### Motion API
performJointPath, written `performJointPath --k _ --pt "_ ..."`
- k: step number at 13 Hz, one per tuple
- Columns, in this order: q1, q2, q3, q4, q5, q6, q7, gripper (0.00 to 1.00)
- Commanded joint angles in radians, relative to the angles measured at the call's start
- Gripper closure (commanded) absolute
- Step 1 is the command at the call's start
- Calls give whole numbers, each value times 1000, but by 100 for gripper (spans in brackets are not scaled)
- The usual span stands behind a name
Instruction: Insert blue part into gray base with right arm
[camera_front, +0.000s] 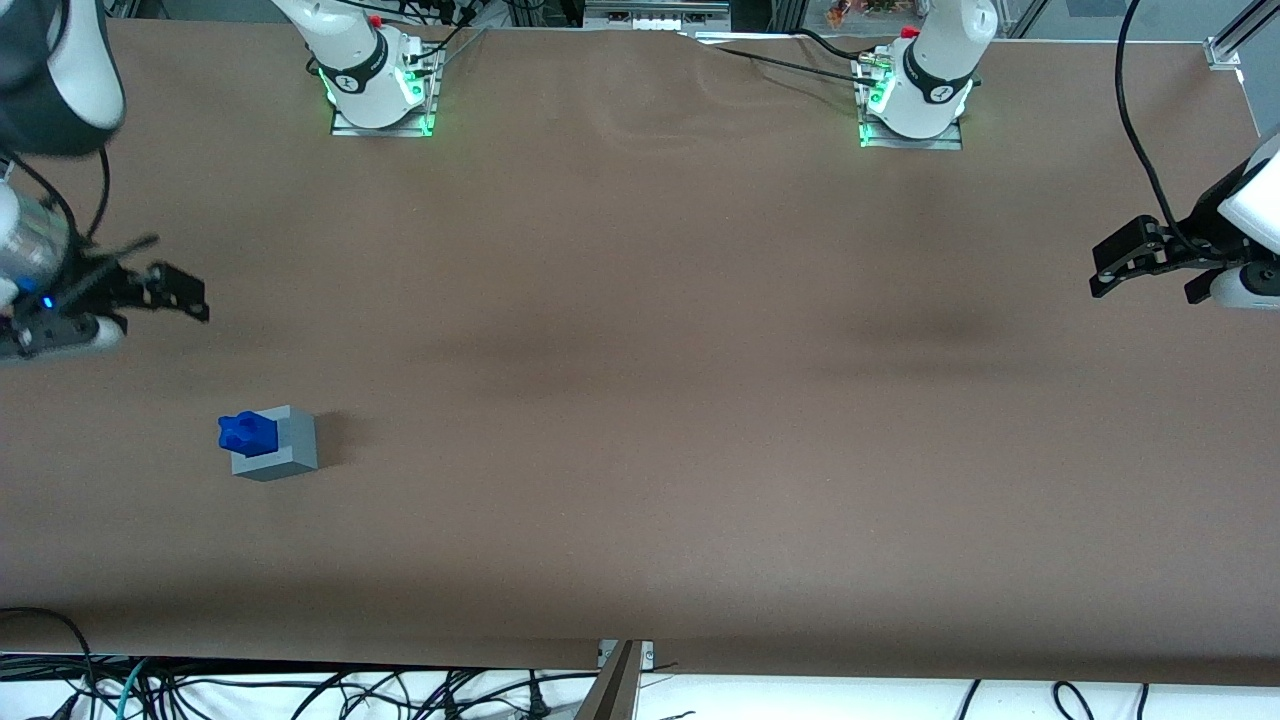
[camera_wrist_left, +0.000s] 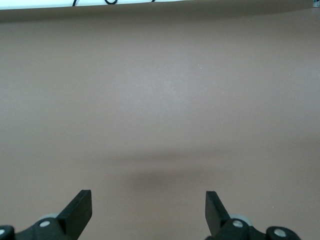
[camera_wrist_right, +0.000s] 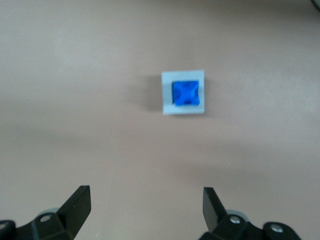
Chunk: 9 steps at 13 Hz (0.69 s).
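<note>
The blue part (camera_front: 247, 433) is seated in the square recess of the gray base (camera_front: 280, 446), with its knobbly top standing proud of the recess. The base, a light-grey cube, is set upright on the table toward the working arm's end. From the wrist camera, the blue part (camera_wrist_right: 186, 93) is framed on all sides by the grey walls (camera_wrist_right: 183, 93). The gripper (camera_front: 180, 290), fingers spread, is held at roughly 11 o'clock from the base, well apart from it.
</note>
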Motion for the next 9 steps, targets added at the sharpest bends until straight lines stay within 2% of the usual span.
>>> performJointPath --k 1,3,9 --pt "4 -65 4 -17 27 -57 32 1" --pt "82 -84 -20 -19 28 -83 142 1" --pt "107 -81 -20 -8 28 -88 146 1"
